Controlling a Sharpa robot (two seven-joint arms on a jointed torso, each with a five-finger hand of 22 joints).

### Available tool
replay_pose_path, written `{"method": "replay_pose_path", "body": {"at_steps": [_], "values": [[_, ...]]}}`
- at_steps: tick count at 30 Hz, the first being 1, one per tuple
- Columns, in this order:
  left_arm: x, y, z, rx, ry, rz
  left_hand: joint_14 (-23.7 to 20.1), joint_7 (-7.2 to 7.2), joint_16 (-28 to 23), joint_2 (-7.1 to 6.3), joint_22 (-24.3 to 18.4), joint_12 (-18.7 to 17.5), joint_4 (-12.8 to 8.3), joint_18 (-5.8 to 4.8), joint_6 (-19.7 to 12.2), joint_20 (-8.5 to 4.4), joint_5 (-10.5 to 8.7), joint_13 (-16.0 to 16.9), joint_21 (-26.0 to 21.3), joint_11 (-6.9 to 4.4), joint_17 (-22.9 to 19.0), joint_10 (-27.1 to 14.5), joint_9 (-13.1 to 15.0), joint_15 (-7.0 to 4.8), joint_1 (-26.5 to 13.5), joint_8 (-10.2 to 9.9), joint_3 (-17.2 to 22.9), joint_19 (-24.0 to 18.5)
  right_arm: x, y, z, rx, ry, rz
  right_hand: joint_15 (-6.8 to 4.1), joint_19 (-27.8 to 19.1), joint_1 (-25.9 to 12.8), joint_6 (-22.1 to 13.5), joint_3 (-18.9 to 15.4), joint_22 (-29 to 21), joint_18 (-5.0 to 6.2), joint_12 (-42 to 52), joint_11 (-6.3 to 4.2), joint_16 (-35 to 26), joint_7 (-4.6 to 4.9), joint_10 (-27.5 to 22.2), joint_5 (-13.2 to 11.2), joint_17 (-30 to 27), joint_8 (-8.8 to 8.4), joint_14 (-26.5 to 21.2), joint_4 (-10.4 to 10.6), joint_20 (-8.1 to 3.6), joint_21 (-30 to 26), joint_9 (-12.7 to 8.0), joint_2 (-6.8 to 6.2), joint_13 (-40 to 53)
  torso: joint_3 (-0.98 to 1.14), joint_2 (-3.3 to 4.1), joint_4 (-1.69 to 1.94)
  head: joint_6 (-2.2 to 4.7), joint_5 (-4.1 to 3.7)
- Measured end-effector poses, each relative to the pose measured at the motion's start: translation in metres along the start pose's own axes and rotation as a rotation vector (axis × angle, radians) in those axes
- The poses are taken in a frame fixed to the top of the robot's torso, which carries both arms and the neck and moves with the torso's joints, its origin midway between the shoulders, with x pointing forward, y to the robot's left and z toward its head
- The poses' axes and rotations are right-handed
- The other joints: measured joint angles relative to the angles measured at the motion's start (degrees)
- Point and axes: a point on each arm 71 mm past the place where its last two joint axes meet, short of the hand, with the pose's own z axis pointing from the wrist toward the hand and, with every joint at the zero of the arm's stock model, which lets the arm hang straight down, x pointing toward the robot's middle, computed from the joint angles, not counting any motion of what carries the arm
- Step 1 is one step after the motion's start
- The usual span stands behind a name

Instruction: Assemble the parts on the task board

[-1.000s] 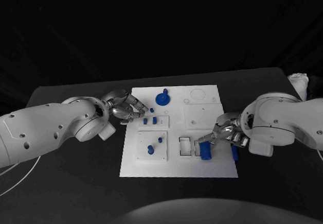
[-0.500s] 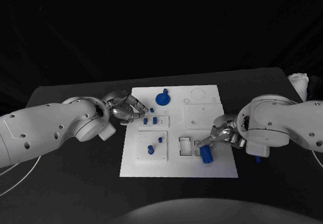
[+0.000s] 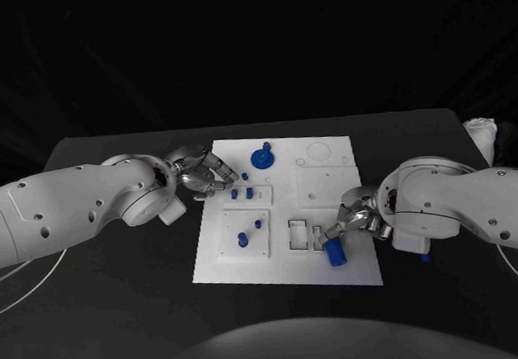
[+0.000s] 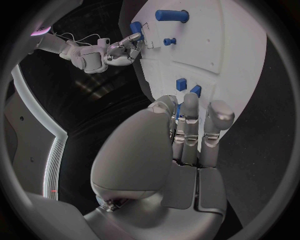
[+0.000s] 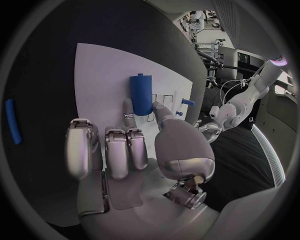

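Head view shows the right hand [image 3: 355,221] pinching a blue cylinder [image 3: 333,250] that is held in the air over the task board's side nearest the robot, beside a rectangular slot [image 3: 298,235]; the left hand [image 3: 207,176] hovers with nothing in it, fingers apart, at the board's far left edge near two small blue pegs [image 3: 241,194]. A loose blue piece [image 3: 424,257] lies on the surface just off the board's right edge. With so light a pinch, the cylinder could roll or slip free and follow that piece off the board.
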Motion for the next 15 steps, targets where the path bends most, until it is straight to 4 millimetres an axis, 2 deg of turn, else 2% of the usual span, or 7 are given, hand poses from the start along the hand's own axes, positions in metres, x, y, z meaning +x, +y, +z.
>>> {"method": "replay_pose_path", "body": {"at_steps": [4,7,8,9,10,11,15], "values": [[0.0,0.0,0.0,-0.001,0.001,0.001,0.0,0.0,0.0,0.0,0.0,0.0,0.0,0.0,0.0,0.0,0.0,0.0,0.0,0.0,0.0,0.0,0.0,0.0,0.0,0.0,0.0,0.0,0.001,-0.001,0.0,-0.004,-0.004,0.003,-0.23,-0.09,0.07,-0.81,0.39,0.0,0.67,0.0,-0.09,0.0,0.39,-0.09,3.22,0.0,1.93,0.04,0.39,-0.32,-0.38,0.0,-0.07,0.0,0.0,0.01,-0.01,0.0,0.04],[0.0,0.0,0.0,-0.003,0.001,0.001,0.0,0.0,0.0,0.0,0.0,0.0,0.0,0.0,0.0,0.0,0.0,0.0,0.0,0.0,-0.05,0.0,0.0,0.0,0.0,0.0,0.0,0.0,0.001,-0.004,-0.001,-0.007,-0.009,0.013,-0.3,0.0,0.07,-1.06,1.0,-0.01,0.91,0.0,-0.09,0.0,0.27,-0.09,3.64,-0.01,2.82,0.11,1.0,-0.4,-0.42,0.04,-0.07,0.0,0.0,0.02,-0.01,0.0,0.18],[0.0,0.001,-0.001,-0.003,0.001,0.001,0.0,0.0,0.0,0.0,0.0,0.0,0.0,0.0,0.0,0.0,0.0,0.0,0.0,0.0,-0.05,0.0,0.0,0.0,0.0,0.0,0.0,0.0,0.001,-0.006,-0.001,-0.008,-0.012,0.017,-0.3,-0.01,0.07,-1.07,1.15,0.0,0.91,0.0,-0.09,0.0,0.28,-0.09,3.65,-0.01,2.94,0.11,1.15,-0.4,-0.42,1.52,-0.07,0.0,0.02,0.03,-0.01,0.0,0.21],[0.0,0.001,-0.001,-0.004,0.001,0.001,0.0,0.0,0.0,0.0,0.0,0.0,0.0,0.0,0.0,0.0,0.0,0.0,0.0,0.0,-0.05,0.0,0.0,0.0,0.0,0.0,0.0,0.0,0.0,-0.008,-0.001,-0.006,-0.015,0.025,-0.3,-0.01,0.07,-1.09,1.29,0.0,0.91,0.0,-0.09,0.0,0.3,-0.09,3.7,-0.01,2.94,0.11,1.29,-0.4,-0.42,4.88,-0.07,0.0,0.03,0.03,-0.01,0.0,0.25],[0.0,0.001,-0.001,-0.004,0.002,0.001,0.0,0.0,0.0,0.0,0.0,0.0,0.0,0.0,0.0,0.0,0.0,0.0,0.0,0.0,-0.05,0.0,0.0,0.0,0.0,0.0,0.0,0.0,0.0,-0.01,-0.002,-0.005,-0.018,0.031,-0.3,-0.01,0.07,-1.11,1.37,0.0,0.91,0.0,-0.09,0.0,0.32,-0.09,3.71,-0.01,2.94,0.11,1.37,-0.4,-0.42,6.94,-0.07,0.0,0.03,0.03,-0.01,0.0,0.29],[0.0,0.001,-0.001,-0.004,0.002,0.001,0.0,0.0,0.0,0.0,0.0,0.0,0.0,0.0,0.0,0.0,0.0,0.0,0.0,0.0,-0.05,0.0,0.0,0.0,0.0,0.0,0.0,0.0,-0.001,-0.011,-0.002,-0.004,-0.021,0.037,-0.3,-0.01,0.07,-1.11,1.44,0.0,0.9,0.0,-0.09,0.0,0.32,-0.09,3.72,-0.01,2.94,0.11,1.44,-0.4,-0.42,8.06,-0.07,0.0,0.03,0.03,-0.02,0.0,0.32],[0.0,0.001,-0.001,-0.006,0.003,0.001,0.0,0.0,0.0,0.0,0.0,0.0,0.0,0.0,0.0,0.0,0.0,0.0,0.0,0.0,-0.05,0.0,0.0,0.0,0.0,0.0,0.0,0.0,-0.002,-0.018,-0.005,0.001,-0.031,0.062,-0.3,-0.01,0.05,-1.33,1.69,0.0,0.91,0.0,-0.09,0.0,0.3,-0.09,3.78,-0.01,2.96,0.11,1.69,-0.4,-0.42,8.85,-0.05,0.0,0.03,0.02,-0.03,0.0,0.35]]}}
